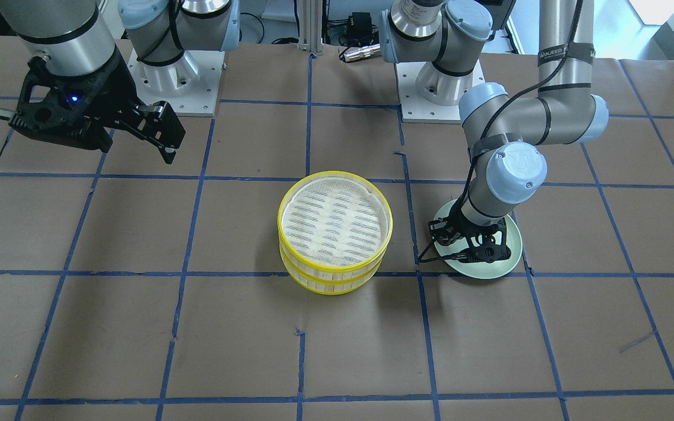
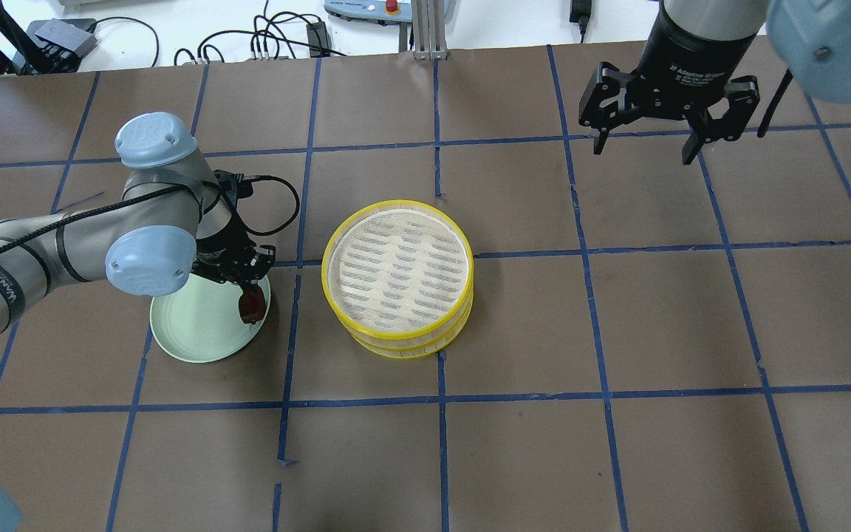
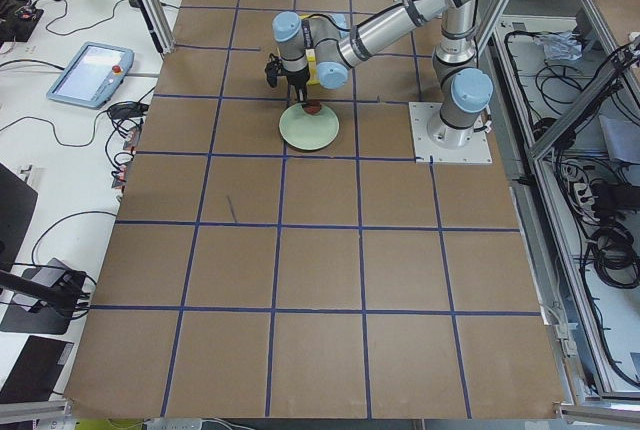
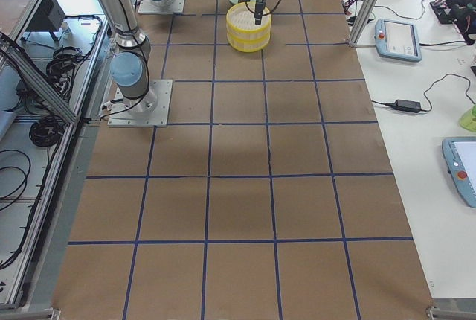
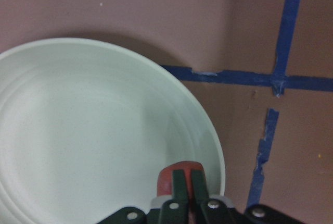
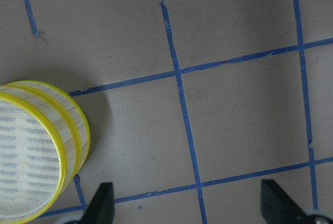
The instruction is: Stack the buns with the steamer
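The dark reddish-brown bun (image 2: pixel 252 306) sits between the fingers of my left gripper (image 2: pixel 250 301), which is shut on it over the rim of the green plate (image 2: pixel 193 336) on the side nearest the steamer. The left wrist view shows the bun (image 5: pixel 166 176) pinched just above the plate's (image 5: pixel 78 130) edge. I cannot tell whether it touches the plate. The yellow steamer (image 2: pixel 396 270), two tiers stacked with a white mesh top, stands at the table's middle. The white bun is hidden. My right gripper (image 2: pixel 643 151) is open and empty, high above the far right of the table.
Brown table cover with a blue tape grid (image 2: pixel 588 255). The robot bases (image 1: pixel 439 88) stand at the table's back edge. Cables and a tablet (image 3: pixel 92 73) lie off the table's side.
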You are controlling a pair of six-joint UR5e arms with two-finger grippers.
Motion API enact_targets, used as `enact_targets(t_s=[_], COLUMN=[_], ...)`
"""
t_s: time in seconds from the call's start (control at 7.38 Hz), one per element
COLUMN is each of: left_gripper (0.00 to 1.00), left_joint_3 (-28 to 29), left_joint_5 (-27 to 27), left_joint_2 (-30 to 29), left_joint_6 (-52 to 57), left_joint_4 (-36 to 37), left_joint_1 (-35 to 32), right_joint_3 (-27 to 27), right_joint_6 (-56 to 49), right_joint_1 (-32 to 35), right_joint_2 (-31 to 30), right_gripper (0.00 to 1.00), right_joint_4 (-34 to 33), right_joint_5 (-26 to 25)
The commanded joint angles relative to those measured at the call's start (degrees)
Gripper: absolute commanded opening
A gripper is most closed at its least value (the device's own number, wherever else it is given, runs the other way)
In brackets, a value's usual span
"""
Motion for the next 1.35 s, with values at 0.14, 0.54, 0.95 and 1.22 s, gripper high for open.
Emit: enact_targets(t_s=[0.14,0.54,0.95,1.22], left_gripper=[0.05,0.05,0.06,0.99], left_joint_3=[4.78,12.71,13.68,13.08], left_joint_5=[0.48,-3.96,-10.75,-11.04], left_joint_2=[2.46,5.36,3.88,2.21], left_joint_6=[-0.02,-6.56,-26.86,-27.19], left_joint_4=[-5.49,-16.69,-9.88,-8.18], left_joint_1=[-1.07,-6.66,-20.29,-21.11], right_joint_3=[0.91,1.09,1.09,1.09], right_joint_6=[-3.14,-3.14,-3.14,-3.14], right_joint_1=[-0.07,-0.24,-0.51,-0.42], right_joint_2=[-0.84,-0.75,-0.75,-0.75], right_gripper=[1.0,1.0,1.0,1.0], right_joint_4=[0.42,0.5,1.21,1.21], right_joint_5=[0.16,0.34,0.34,0.34])
